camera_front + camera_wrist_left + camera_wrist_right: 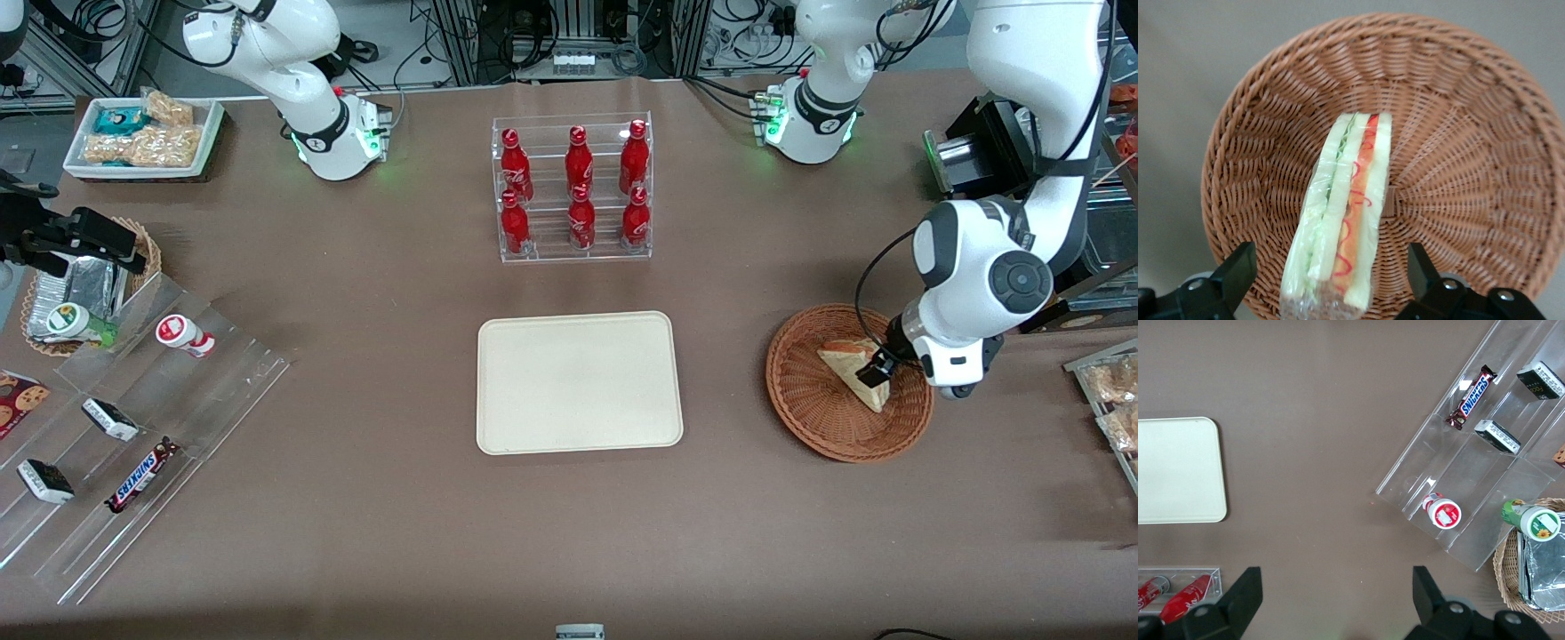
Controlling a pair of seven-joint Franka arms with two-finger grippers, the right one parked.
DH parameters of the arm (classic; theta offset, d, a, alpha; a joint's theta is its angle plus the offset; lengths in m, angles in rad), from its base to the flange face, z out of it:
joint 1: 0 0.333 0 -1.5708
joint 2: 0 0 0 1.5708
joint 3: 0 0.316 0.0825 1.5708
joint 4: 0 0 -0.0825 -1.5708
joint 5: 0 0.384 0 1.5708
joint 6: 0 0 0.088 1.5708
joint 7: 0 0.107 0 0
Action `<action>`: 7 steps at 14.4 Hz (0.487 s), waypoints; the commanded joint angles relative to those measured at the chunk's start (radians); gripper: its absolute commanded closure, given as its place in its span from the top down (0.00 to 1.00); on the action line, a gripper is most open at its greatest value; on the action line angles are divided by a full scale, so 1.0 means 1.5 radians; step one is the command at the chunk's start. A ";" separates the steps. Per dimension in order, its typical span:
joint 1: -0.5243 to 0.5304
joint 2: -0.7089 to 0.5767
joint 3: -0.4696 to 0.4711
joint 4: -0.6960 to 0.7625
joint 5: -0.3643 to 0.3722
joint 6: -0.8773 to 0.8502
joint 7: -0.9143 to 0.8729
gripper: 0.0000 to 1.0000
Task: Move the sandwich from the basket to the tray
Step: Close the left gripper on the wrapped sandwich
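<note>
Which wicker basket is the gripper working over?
The round reddish-brown basket holding the sandwich; the open gripper straddles it. The smaller basket holds foil-wrapped items.

table [356, 498] brown | on it: tray [580, 384], basket [813, 400], bottle rack [573, 188]

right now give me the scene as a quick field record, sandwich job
sandwich: on its edge in the basket, clear-wrapped, filling edge facing the wrist camera
basket: round wicker, toward the working arm's end of the table
tray: cream, nothing on it, nearer the front camera than the bottle rack
hand: low over the basket, fingers open, one on each side of the sandwich, not touching it
bottle rack: clear, six red bottles upright
step: sandwich not yet gripped
</note>
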 commanded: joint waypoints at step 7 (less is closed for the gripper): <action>-0.008 -0.006 -0.004 0.038 -0.010 -0.082 -0.015 0.04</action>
